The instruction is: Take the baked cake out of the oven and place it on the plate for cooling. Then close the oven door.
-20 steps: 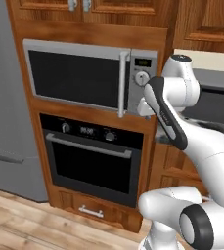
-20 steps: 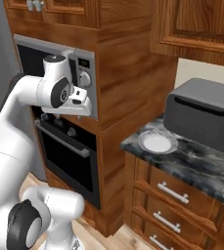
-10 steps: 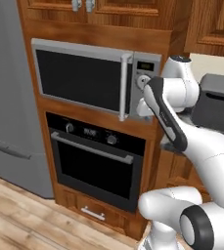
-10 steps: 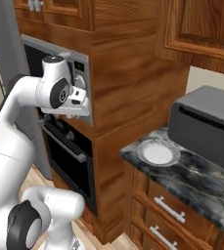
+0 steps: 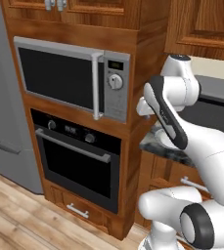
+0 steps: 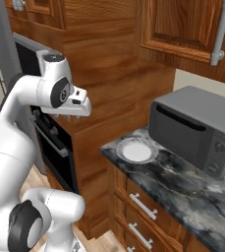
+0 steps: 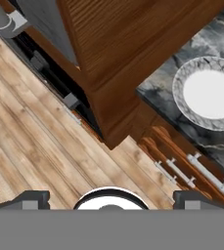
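The black oven (image 5: 77, 157) sits under the microwave, its oven door (image 5: 74, 168) shut flat with the silver bar handle (image 5: 72, 146) across the top. The baked cake is hidden. The round white-grey plate (image 6: 136, 150) lies bare on the dark marble counter by the counter's left end; from the hand it shows at the upper right as the plate (image 7: 211, 93). My gripper (image 5: 144, 107) hangs high beside the cabinet column, right of the oven; it is the gripper (image 6: 74, 112) left of and above the plate. Its jaws stand open on nothing, gripper (image 7: 111, 201).
A silver microwave (image 5: 67, 78) is above the oven, a grey fridge (image 5: 1, 97) to its left. A grey toaster box (image 6: 197, 129) stands on the counter (image 6: 182, 182) behind the plate. Drawers (image 6: 143, 206) with bar handles are below. Wood floor (image 7: 40, 156) lies under the hand.
The whole picture has shifted in both base views: the camera has moved with the base, bringing the plate and toaster closer. The arm holds its pose and the jaws stay open.
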